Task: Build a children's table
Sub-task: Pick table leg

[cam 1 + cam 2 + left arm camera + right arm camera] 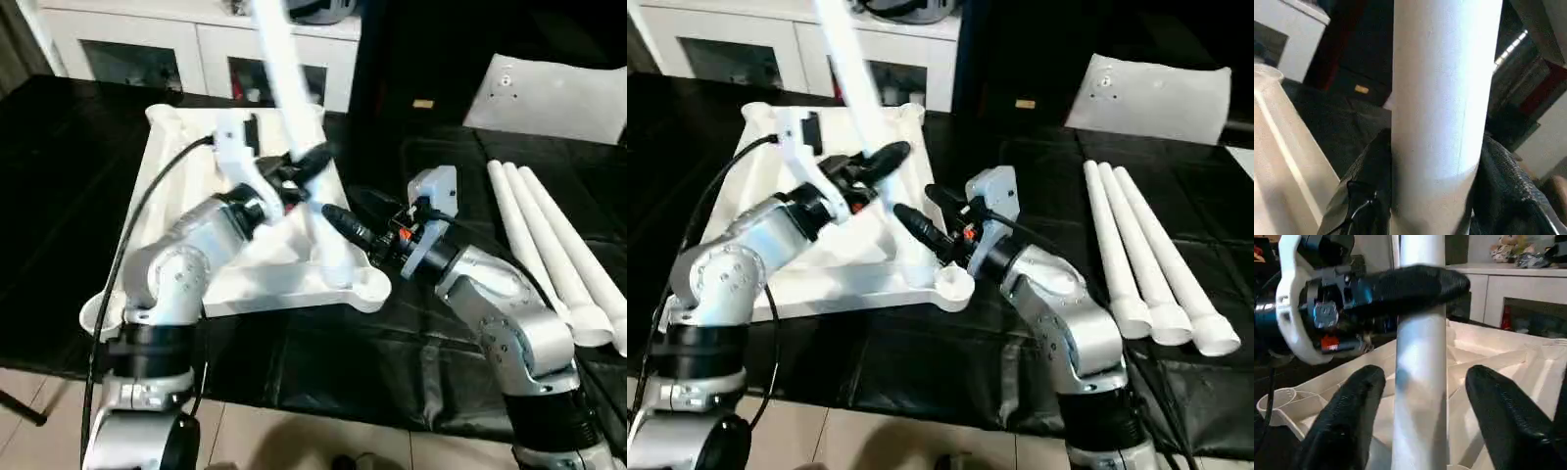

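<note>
The white tabletop (294, 279) lies ribbed side up on the black table. One white leg (284, 69) stands tilted over its near right corner socket (364, 286); whether the foot is seated there I cannot tell. My left gripper (306, 164) is shut on the leg partway up, its fingers (1366, 191) pressing both sides of the leg (1444, 98). Lower down, my right gripper (1425, 374) is open, with a finger (1347, 416) on each side of the leg (1420, 391) and a gap to it. Three more legs (549, 245) lie side by side to the right.
A flat white panel is at the back right of the table. White cabinets (196, 49) stand behind the table. A black cable (147, 211) runs from my left arm across the tabletop's left part. Pale floor shows past the table's near edge.
</note>
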Controlling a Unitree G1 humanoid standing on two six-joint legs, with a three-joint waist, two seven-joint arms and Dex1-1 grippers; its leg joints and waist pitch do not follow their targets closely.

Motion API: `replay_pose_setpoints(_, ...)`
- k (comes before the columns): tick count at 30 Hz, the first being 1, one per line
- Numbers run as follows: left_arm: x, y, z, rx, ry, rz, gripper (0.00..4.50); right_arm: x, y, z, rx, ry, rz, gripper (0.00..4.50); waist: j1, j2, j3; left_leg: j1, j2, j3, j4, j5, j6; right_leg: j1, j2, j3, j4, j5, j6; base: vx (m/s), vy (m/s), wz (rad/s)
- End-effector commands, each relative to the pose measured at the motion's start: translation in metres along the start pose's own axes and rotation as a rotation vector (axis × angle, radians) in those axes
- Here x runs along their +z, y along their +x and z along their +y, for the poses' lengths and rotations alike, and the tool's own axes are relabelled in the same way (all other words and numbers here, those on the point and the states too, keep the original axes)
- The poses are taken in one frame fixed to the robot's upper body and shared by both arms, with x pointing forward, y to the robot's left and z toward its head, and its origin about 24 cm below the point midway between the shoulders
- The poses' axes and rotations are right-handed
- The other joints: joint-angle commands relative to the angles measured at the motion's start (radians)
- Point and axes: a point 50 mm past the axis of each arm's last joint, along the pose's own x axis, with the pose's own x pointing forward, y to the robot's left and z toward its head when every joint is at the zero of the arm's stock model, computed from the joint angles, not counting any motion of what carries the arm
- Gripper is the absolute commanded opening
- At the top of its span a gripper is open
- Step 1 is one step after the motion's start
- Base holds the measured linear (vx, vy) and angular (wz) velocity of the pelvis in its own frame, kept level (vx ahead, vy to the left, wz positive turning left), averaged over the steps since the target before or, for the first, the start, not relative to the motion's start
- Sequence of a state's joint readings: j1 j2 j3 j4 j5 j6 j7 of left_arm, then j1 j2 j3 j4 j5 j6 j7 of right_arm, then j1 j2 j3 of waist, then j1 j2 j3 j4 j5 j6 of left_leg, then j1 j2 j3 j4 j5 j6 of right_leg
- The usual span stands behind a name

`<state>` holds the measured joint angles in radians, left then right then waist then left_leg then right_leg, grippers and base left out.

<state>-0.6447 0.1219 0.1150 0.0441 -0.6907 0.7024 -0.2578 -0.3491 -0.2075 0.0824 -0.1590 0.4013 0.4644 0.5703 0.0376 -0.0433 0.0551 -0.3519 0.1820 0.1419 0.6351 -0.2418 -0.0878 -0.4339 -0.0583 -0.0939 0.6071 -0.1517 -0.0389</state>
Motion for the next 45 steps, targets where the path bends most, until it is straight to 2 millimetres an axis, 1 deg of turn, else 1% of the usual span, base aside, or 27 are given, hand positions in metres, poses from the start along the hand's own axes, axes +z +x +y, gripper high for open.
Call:
replay_pose_setpoints(1, 0.009, 0.003, -0.002, -0.016, 0.017, -0.017, 1.85, 0.008, -0.004, -0.009, -0.044, -0.006, -0.027, 3.37, 0.003, 0.0, -0.075, -0.013, 0.024, 0.003, -0.07, 0.016, 0.066, 0.083, -0.064, 0.052, -0.072, -0.273, -0.067, 0.0, 0.0, 0.0)
replay_pose_setpoints(2, 0.01, 0.004, -0.001, -0.016, 0.017, -0.016, 1.85, 0.009, -0.005, -0.011, -0.052, -0.007, -0.031, 3.45, 0.004, -0.002, -0.075, -0.016, 0.024, 0.004, -0.07, 0.02, 0.064, 0.085, -0.065, 0.053, -0.071, -0.263, -0.075, 0.0, 0.0, 0.0)
replay_pose_setpoints(4, 0.011, 0.005, -0.002, -0.082, 0.025, 0.013, 1.85, 0.016, -0.009, -0.019, -0.08, 0.027, -0.047, 3.54, 0.005, 0.0, -0.075, -0.014, 0.024, 0.004, -0.071, 0.02, 0.066, 0.086, -0.066, 0.053, -0.069, -0.264, -0.08, 0.0, 0.0, 0.0)
replay_pose_setpoints(5, 0.012, 0.005, -0.004, -0.128, 0.029, 0.029, 1.85, 0.019, -0.011, -0.023, -0.092, 0.041, -0.046, 3.68, 0.004, -0.001, -0.072, -0.013, 0.019, 0.006, -0.072, 0.015, 0.069, 0.084, -0.063, 0.053, -0.075, -0.284, -0.071, 0.0, 0.0, 0.0)
replay_pose_setpoints(6, 0.014, 0.005, -0.007, -0.195, 0.036, 0.05, 1.85, 0.022, -0.014, -0.026, -0.068, 0.074, -0.021, 3.78, 0.005, 0.0, -0.074, -0.011, 0.021, 0.004, -0.072, 0.02, 0.065, 0.086, -0.063, 0.053, -0.071, -0.284, -0.069, 0.0, 0.0, 0.0)
replay_pose_setpoints(7, 0.016, 0.005, -0.009, -0.249, 0.047, 0.066, 1.85, 0.026, -0.016, -0.025, -0.016, 0.104, 0.001, 3.85, 0.004, 0.0, -0.073, -0.011, 0.019, 0.005, -0.072, 0.017, 0.066, 0.086, -0.061, 0.053, -0.073, -0.286, -0.068, 0.0, 0.0, 0.0)
replay_pose_setpoints(8, 0.016, 0.005, -0.01, -0.27, 0.051, 0.072, 1.85, 0.027, -0.017, -0.025, 0.008, 0.116, 0.009, 3.93, 0.006, 0.004, -0.074, -0.01, 0.022, 0.004, -0.071, 0.016, 0.067, 0.087, -0.063, 0.054, -0.071, -0.279, -0.071, 0.0, 0.0, 0.0)
replay_pose_setpoints(10, 0.02, 0.005, -0.015, -0.361, 0.061, 0.088, 1.85, 0.031, -0.022, -0.024, 0.102, 0.128, 0.041, 4.07, 0.008, 0.001, -0.074, -0.012, 0.021, 0.005, -0.07, 0.017, 0.074, 0.089, -0.065, 0.053, -0.072, -0.271, -0.082, 0.0, 0.0, 0.0)
replay_pose_setpoints(11, 0.022, 0.004, -0.018, -0.406, 0.067, 0.1, 1.85, 0.032, -0.024, -0.024, 0.141, 0.124, 0.053, 4.19, 0.01, -0.004, -0.075, -0.013, 0.023, 0.006, -0.07, 0.024, 0.082, 0.091, -0.067, 0.054, -0.071, -0.262, -0.091, 0.0, 0.0, 0.0)
replay_pose_setpoints(12, 0.022, 0.004, -0.018, -0.421, 0.07, 0.105, 1.85, 0.033, -0.024, -0.024, 0.152, 0.123, 0.058, 4.19, 0.013, -0.002, -0.076, -0.013, 0.024, 0.005, -0.069, 0.031, 0.081, 0.091, -0.068, 0.054, -0.066, -0.252, -0.098, 0.0, 0.0, 0.0)
replay_pose_setpoints(13, 0.024, 0.002, -0.025, -0.519, 0.09, 0.133, 1.85, 0.035, -0.028, -0.022, 0.238, 0.131, 0.093, 4.19, 0.014, -0.003, -0.076, -0.013, 0.023, 0.006, -0.069, 0.038, 0.088, 0.091, -0.068, 0.054, -0.066, -0.245, -0.108, 0.0, 0.0, 0.0)
replay_pose_setpoints(15, 0.026, 0.001, -0.031, -0.603, 0.098, 0.148, 1.85, 0.035, -0.029, -0.02, 0.313, 0.128, 0.128, 4.19, 0.016, -0.004, -0.074, -0.013, 0.026, 0.006, -0.069, 0.036, 0.09, 0.091, -0.071, 0.054, -0.066, -0.255, -0.117, 0.0, 0.0, 0.0)
replay_pose_setpoints(16, 0.027, 0.0, -0.033, -0.635, 0.101, 0.153, 1.84, 0.035, -0.03, -0.019, 0.337, 0.134, 0.136, 4.25, 0.015, -0.011, -0.074, -0.014, 0.026, 0.009, -0.068, 0.031, 0.088, 0.091, -0.071, 0.055, -0.067, -0.268, -0.118, 0.0, 0.0, 0.0)
replay_pose_setpoints(17, 0.027, -0.001, -0.036, -0.671, 0.105, 0.16, 1.83, 0.035, -0.03, -0.017, 0.363, 0.14, 0.146, 4.26, 0.017, -0.01, -0.073, -0.015, 0.024, 0.009, -0.068, 0.027, 0.085, 0.092, -0.072, 0.054, -0.069, -0.29, -0.115, 0.0, 0.0, 0.0)
replay_pose_setpoints(18, 0.028, -0.001, -0.039, -0.705, 0.106, 0.166, 1.82, 0.035, -0.031, -0.016, 0.384, 0.146, 0.16, 3.94, 0.019, -0.011, -0.072, -0.014, 0.025, 0.01, -0.069, 0.019, 0.08, 0.09, -0.072, 0.054, -0.073, -0.319, -0.106, 0.0, 0.0, 0.0)
replay_pose_setpoints(20, 0.029, -0.002, -0.042, -0.746, 0.108, 0.17, 1.82, 0.034, -0.031, -0.014, 0.407, 0.148, 0.173, 3.86, 0.022, -0.01, -0.071, -0.012, 0.025, 0.01, -0.069, 0.012, 0.071, 0.088, -0.073, 0.053, -0.077, -0.354, -0.092, 0.0, 0.0, 0.0)
replay_pose_setpoints(22, 0.029, -0.003, -0.049, -0.821, 0.112, 0.186, 1.82, 0.032, -0.031, -0.011, 0.446, 0.153, 0.199, 3.83, 0.023, -0.017, -0.071, -0.013, 0.025, 0.011, -0.069, 0.008, 0.068, 0.088, -0.072, 0.052, -0.078, -0.371, -0.083, 0.0, 0.0, 0.0)
replay_pose_setpoints(23, 0.029, -0.003, -0.051, -0.841, 0.113, 0.19, 1.82, 0.031, -0.031, -0.01, 0.458, 0.154, 0.206, 3.68, 0.026, -0.014, -0.071, -0.012, 0.025, 0.01, -0.07, 0.011, 0.062, 0.086, -0.072, 0.052, -0.08, -0.383, -0.072, 0.0, 0.0, 0.0)
replay_pose_setpoints(24, 0.028, -0.004, -0.052, -0.859, 0.117, 0.199, 1.82, 0.03, -0.03, -0.01, 0.467, 0.156, 0.214, 3.52, 0.026, -0.017, -0.071, -0.013, 0.026, 0.011, -0.07, 0.013, 0.06, 0.086, -0.071, 0.052, -0.079, -0.381, -0.069, 0.0, 0.0, 0.0)
replay_pose_setpoints(25, 0.028, -0.004, -0.053, -0.884, 0.124, 0.211, 1.82, 0.029, -0.03, -0.008, 0.484, 0.157, 0.226, 3.43, 0.029, -0.014, -0.071, -0.012, 0.026, 0.01, -0.071, 0.013, 0.059, 0.085, -0.072, 0.051, -0.079, -0.383, -0.065, 0.0, 0.0, 0.0)
replay_pose_setpoints(29, 0.028, -0.004, -0.054, -0.908, 0.127, 0.219, 1.82, 0.028, -0.03, -0.006, 0.516, 0.17, 0.247, 3.21, 0.03, -0.016, -0.072, -0.014, 0.027, 0.009, -0.071, 0.018, 0.053, 0.086, -0.071, 0.051, -0.077, -0.363, -0.067, 0.0, 0.0, 0.0)
replay_pose_setpoints(32, 0.028, -0.003, -0.055, -0.923, 0.128, 0.226, 1.82, 0.028, -0.03, -0.004, 0.54, 0.183, 0.259, 2.89, 0.031, -0.013, -0.073, -0.015, 0.026, 0.009, -0.07, 0.019, 0.052, 0.088, -0.071, 0.051, -0.077, -0.361, -0.067, 0.0, 0.0, 0.0)
replay_pose_setpoints(33, 0.028, -0.003, -0.055, -0.925, 0.129, 0.227, 1.82, 0.028, -0.03, -0.004, 0.544, 0.185, 0.26, 2.83, 0.031, -0.016, -0.073, -0.015, 0.026, 0.009, -0.07, 0.021, 0.053, 0.088, -0.071, 0.051, -0.076, -0.363, -0.065, 0.0, 0.0, 0.0)
replay_pose_setpoints(34, 0.027, -0.003, -0.055, -0.932, 0.133, 0.232, 1.82, 0.027, -0.03, -0.002, 0.558, 0.183, 0.263, 2.62, 0.032, -0.015, -0.073, -0.016, 0.026, 0.009, -0.07, 0.022, 0.053, 0.088, -0.072, 0.05, -0.076, -0.364, -0.064, 0.0, 0.0, 0.0)
replay_pose_setpoints(38, 0.028, -0.003, -0.055, -0.937, 0.132, 0.231, 1.82, 0.027, -0.03, -0.002, 0.563, 0.179, 0.264, 2.38, 0.032, -0.017, -0.072, -0.017, 0.023, 0.01, -0.069, 0.021, 0.05, 0.088, -0.07, 0.05, -0.078, -0.375, -0.055, 0.0, 0.0, 0.0)
replay_pose_setpoints(40, 0.027, -0.003, -0.055, -0.942, 0.132, 0.229, 1.82, 0.026, -0.029, -0.001, 0.562, 0.173, 0.262, 2.1, 0.032, -0.017, -0.073, -0.017, 0.025, 0.01, -0.069, 0.019, 0.048, 0.088, -0.071, 0.049, -0.079, -0.384, -0.05, 0.0, 0.0, 0.0)
replay_pose_setpoints(45, 0.026, -0.003, -0.054, -0.939, 0.128, 0.237, 1.82, 0.024, -0.028, 0.001, 0.564, 0.169, 0.261, 1.97, 0.032, -0.016, -0.073, -0.016, 0.024, 0.009, -0.07, 0.018, 0.047, 0.088, -0.069, 0.048, -0.079, -0.381, -0.05, 0.0, 0.0, 0.0)
